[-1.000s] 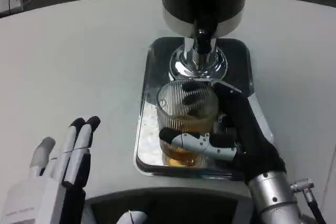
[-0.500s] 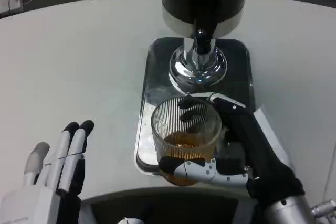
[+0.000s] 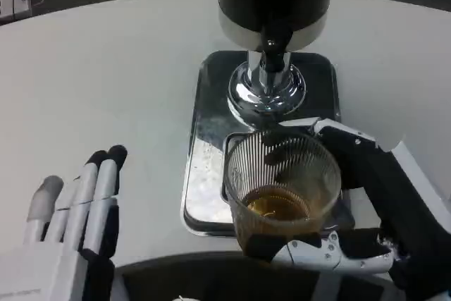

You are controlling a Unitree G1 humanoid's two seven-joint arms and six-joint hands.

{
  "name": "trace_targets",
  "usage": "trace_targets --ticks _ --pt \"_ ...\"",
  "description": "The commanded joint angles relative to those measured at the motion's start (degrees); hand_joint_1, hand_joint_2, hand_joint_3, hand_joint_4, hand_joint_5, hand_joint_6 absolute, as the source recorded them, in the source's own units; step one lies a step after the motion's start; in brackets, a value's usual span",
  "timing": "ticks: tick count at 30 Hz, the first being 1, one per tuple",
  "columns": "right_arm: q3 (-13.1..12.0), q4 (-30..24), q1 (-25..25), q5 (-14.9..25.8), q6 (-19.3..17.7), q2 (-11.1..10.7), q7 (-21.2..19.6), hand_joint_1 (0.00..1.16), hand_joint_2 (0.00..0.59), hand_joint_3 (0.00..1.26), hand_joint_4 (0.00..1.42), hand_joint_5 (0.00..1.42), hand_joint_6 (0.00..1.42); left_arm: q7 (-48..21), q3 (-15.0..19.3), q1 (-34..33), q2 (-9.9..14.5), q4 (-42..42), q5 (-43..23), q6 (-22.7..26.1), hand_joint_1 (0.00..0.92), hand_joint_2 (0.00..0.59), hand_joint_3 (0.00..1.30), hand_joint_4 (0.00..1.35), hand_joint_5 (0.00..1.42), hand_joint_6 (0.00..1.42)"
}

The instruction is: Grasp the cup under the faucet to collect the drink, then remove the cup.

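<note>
The black-and-white fingers [image 3: 331, 253] of the right hand [image 3: 384, 202] are wrapped around the ribbed clear glass cup [image 3: 282, 188], part-filled with amber drink. Since the earlier frame the cup has been lifted clear of the black-and-chrome dispenser faucet [image 3: 271, 47] and drawn nearer, now over the near edge of the shiny metal drip tray [image 3: 204, 146]. Collection appears complete; removal is under way. The left hand [image 3: 74, 223] remains at near left over the white worktop [image 3: 106, 89], fingers extended and empty.

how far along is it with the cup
Done: the ribbed glass cup already holds amber drink. In hand: the right hand grips it, near the tray's front edge, away from the faucet. Left: carrying it clear. The left hand waits open.
</note>
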Motion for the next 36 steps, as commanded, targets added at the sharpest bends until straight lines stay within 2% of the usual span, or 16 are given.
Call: trace_targets --ticks 1,9,18,27,36 --pt "-1.7 -3.6 2.0 3.2 -2.4 -1.2 1.6 1.16 0.077 0.87 0.97 1.14 1.42 -1.3 -0.6 2.7 0.7 -2.8 2.2 -1.4 0.0 0.107 0.0 0.0 0.08 0.0" --pt "-3.3 -7.7 4.3 5.8 -3.2 -1.7 3.2 1.16 0.076 0.87 0.97 1.14 1.42 -1.5 -0.6 7.6 1.4 -5.2 4.9 -3.7 0.0 0.092 0.0 0.0 0.06 0.0" --pt "-2.7 -11.8 6.9 6.7 -2.8 -0.8 3.7 1.16 0.076 0.87 0.97 1.14 1.42 0.6 -1.7 11.1 1.2 -4.1 8.0 -5.8 0.0 0.078 0.0 0.0 0.03 0.0" --pt "-3.2 -13.3 8.3 6.6 -5.4 -0.3 3.4 1.16 0.076 0.87 0.97 1.14 1.42 -0.9 -3.0 9.0 1.4 -5.0 10.7 -6.1 0.0 0.074 0.0 0.0 0.02 0.0" --pt "-3.7 -12.2 8.2 6.9 -6.0 -0.5 3.7 1.16 0.078 0.87 0.97 1.14 1.42 -1.4 -4.4 7.6 0.5 -5.2 12.8 -5.2 0.0 0.072 0.0 0.0 0.01 0.0"
